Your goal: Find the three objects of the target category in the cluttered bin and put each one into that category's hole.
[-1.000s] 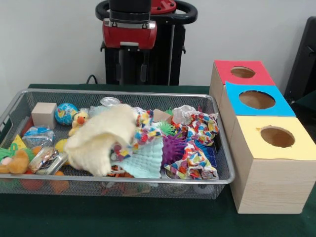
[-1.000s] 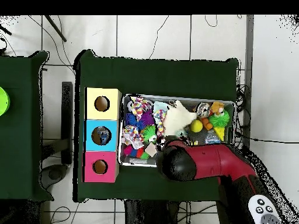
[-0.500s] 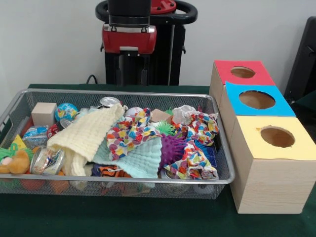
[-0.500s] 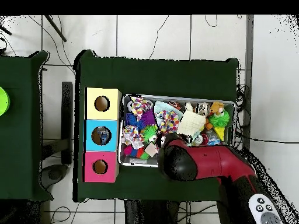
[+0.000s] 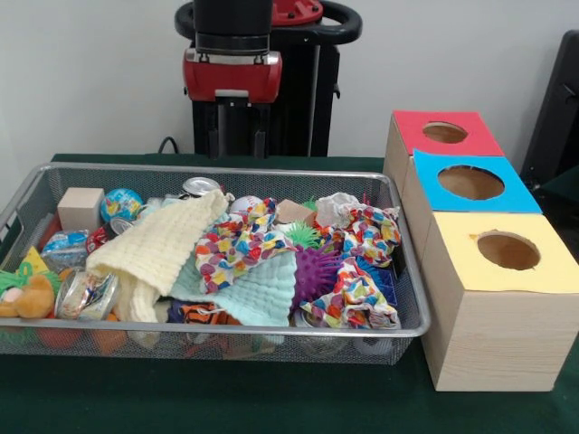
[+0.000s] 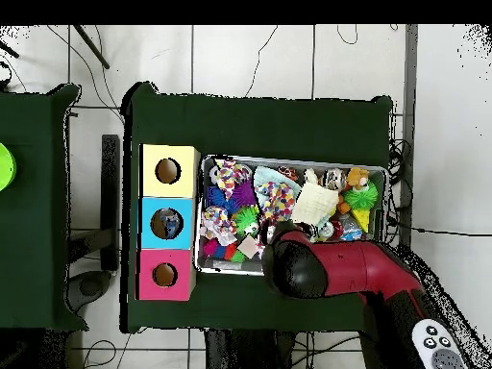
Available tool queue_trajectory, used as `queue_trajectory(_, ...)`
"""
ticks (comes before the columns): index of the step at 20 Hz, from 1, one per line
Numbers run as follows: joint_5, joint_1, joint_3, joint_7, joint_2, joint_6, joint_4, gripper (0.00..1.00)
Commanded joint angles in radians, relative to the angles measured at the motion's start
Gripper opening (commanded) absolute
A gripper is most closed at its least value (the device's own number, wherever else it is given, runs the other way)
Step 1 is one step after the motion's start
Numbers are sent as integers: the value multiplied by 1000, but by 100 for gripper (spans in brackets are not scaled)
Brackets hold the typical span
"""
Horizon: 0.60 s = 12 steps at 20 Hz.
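Nearest on the green worktop [image 5: 226,398] is the wire bin [image 5: 226,331], w/ the three boxes just beside it on the picture's right: yellow-topped box [image 5: 507,271] closest, blue-topped box [image 5: 470,185] behind it, red-topped box [image 5: 445,134] farthest, each w/ a round hole on top.

Inside the bin, front to back: teddy [image 5: 29,297] and wrapped packets at the front left corner, cream cloth [image 5: 158,253] draped across the middle, mint cloth [image 5: 262,294] and a patterned cloth [image 5: 237,249] touching it, purple spiky ball [image 5: 318,271] between cloths, another patterned cloth [image 5: 357,298] at the right. Further back: wooden block [image 5: 80,208], globe ball [image 5: 120,206], a can [image 5: 201,186].

Task's things: target category isn't shown, so can't say which items count; whatever they are, prob. still in the bin, some likely under cloth.

Risks, as I judge: cloths cover much of the pile, so a pick may snag fabric instead of a target, drag neighbours out, or tip stuff over the rim. Spiky ball could slip from a pinch.

Arm: hangs upright over the back part of the bin, well above contents. Claw [image 5: 236,140] is parted, two fingers [image 5: 216,134] pointing straight down, nothing between them. Overhead view shows the arm's red bulk [image 6: 332,271] over the bin's robot-side edge.
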State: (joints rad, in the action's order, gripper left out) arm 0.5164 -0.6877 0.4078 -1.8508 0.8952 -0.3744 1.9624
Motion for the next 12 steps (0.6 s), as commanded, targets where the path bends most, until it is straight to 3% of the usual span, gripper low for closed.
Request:
queue_trajectory(1,-40,-100,29,25,3,-61,-19,100)
queue_trajectory(7,-23,-219,66,146,4,-135,-59,100)
queue_trajectory(12,18,-313,79,179,-82,-123,-126,100)
